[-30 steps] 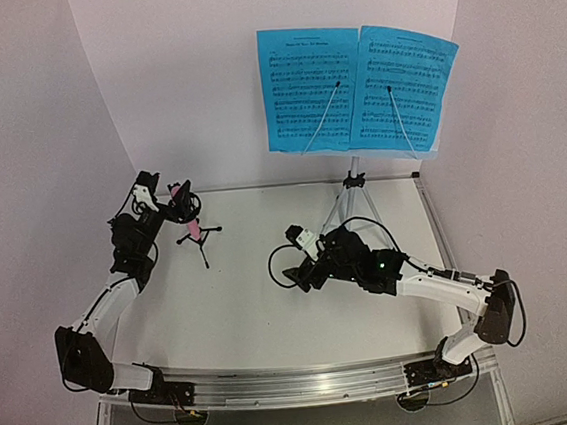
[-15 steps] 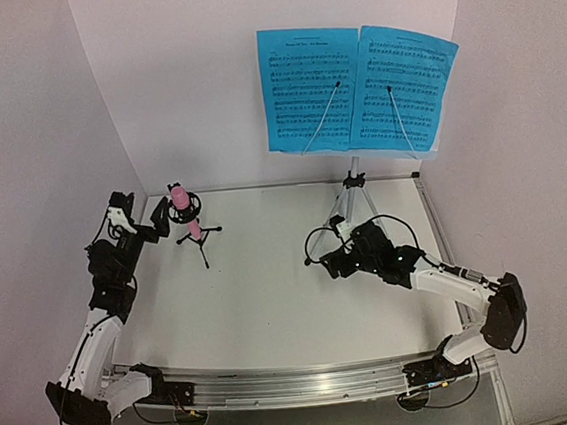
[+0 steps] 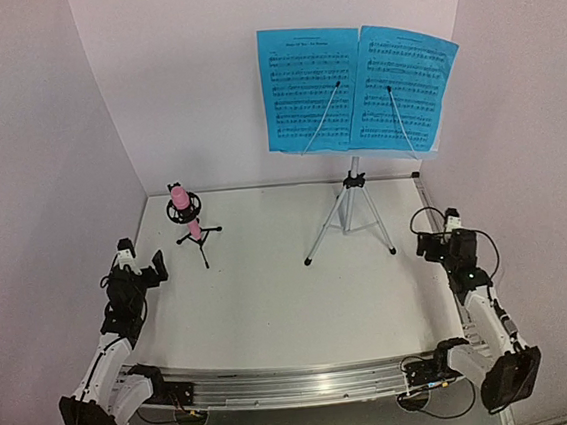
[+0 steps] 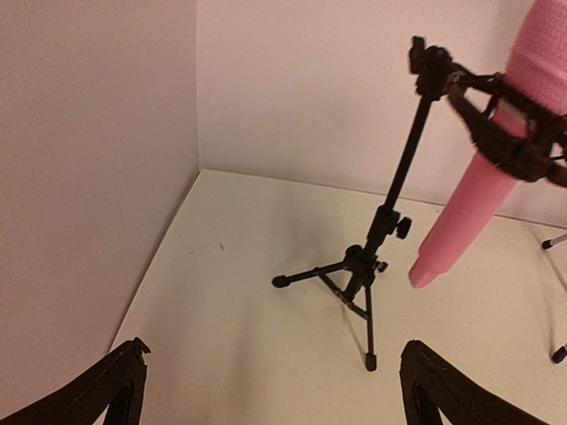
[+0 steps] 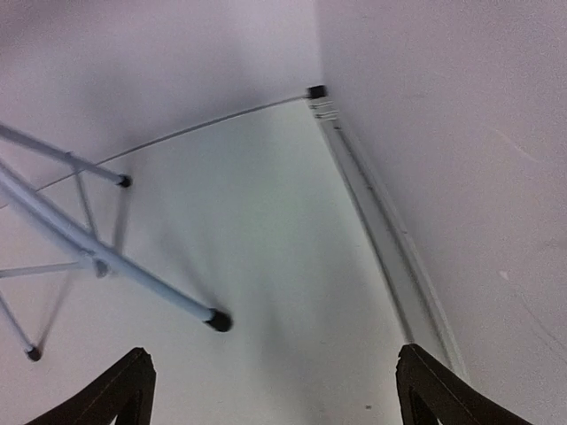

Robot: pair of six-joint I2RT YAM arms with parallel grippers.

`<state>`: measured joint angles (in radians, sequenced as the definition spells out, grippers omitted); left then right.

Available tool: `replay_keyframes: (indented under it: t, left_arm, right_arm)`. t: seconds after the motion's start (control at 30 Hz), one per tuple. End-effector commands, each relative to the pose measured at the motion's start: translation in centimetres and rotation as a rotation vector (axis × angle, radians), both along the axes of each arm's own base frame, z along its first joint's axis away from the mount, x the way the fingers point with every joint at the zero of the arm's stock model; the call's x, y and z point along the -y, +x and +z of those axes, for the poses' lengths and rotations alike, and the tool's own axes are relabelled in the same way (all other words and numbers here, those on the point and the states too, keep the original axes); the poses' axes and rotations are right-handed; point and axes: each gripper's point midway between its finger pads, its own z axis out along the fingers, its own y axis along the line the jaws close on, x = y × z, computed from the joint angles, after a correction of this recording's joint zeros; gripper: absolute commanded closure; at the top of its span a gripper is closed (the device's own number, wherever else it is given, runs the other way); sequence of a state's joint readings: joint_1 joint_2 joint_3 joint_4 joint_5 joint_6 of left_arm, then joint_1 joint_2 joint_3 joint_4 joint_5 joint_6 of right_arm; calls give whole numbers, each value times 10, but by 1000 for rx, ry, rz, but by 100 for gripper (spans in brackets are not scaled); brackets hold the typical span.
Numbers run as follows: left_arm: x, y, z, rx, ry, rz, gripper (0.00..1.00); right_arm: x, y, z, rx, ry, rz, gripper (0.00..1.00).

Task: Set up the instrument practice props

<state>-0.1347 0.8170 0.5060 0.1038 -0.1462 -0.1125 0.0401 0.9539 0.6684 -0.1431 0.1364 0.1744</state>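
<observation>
The music stand's silver tripod [image 3: 347, 216] stands at the back right of the table, with two blue sheet-music pages [image 3: 312, 89] side by side on its desk under thin wire clips. At back left, the pink microphone [image 3: 185, 210] sits tilted in the small black tripod holder [image 3: 198, 239]. My left gripper [image 3: 143, 261] is open and empty by the left wall, short of the holder [image 4: 372, 266] and microphone [image 4: 483, 186]. By the right wall my right gripper [image 3: 438, 230] is open and empty, apart from the nearest tripod leg [image 5: 106, 257].
White walls close the table on the left, back and right. A metal strip [image 5: 390, 239] runs along the right edge, and a rail [image 3: 300, 382] with both arm bases spans the near edge.
Both arms have drawn back toward the near corners. The left gripper left the microphone and the right gripper left the silver tripod; both stayed open.
</observation>
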Motion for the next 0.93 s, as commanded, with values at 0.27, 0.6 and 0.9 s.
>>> replay_keyframes:
  t: [0.27,0.6,0.9]
  left_arm:
    - [14,-23,-79,-146,86,-341,0]
    - [-48,-21,-96,-256,-26,50,5]
    - [-51,-18,-105,-265,-11,58,5]
  right_arm:
    - [25,-23,-26,300,-11,94,5]
    - [29,-32,-59,241,-15,61,6]
    - [25,-32,-61,240,18,74,6]
